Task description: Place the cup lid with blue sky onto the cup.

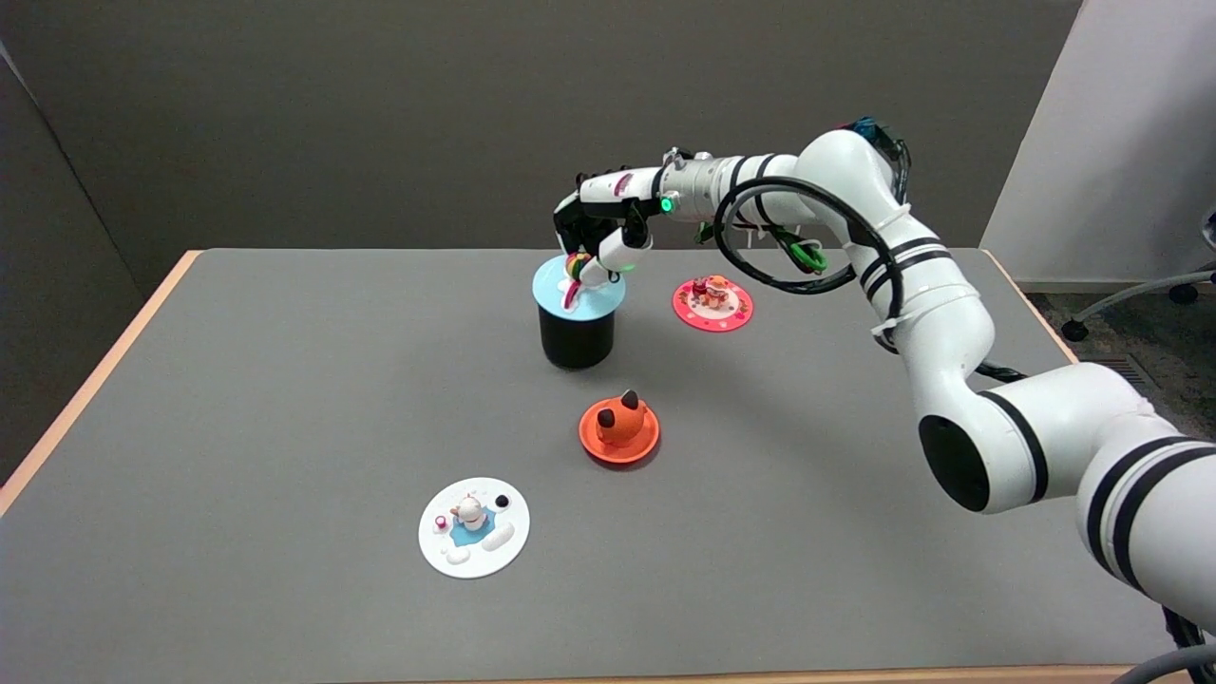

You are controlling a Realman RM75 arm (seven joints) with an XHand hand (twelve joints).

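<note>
A black cup (577, 337) stands upright at the far middle of the grey table (285, 399). The sky-blue lid (589, 296) lies flat on the cup's rim, with a small rainbow-coloured figure on its top. My right hand (597, 233) hangs over the lid's far side, fingers curled down around that figure. Whether the fingers still pinch the figure or only touch it is not clear from this view.
A pink lid (712, 305) with small figures lies right of the cup. An orange lid (618, 429) with a cat-like figure sits in front of the cup. A white lid (474, 526) lies near the front left. My right arm (950, 313) spans the table's right side.
</note>
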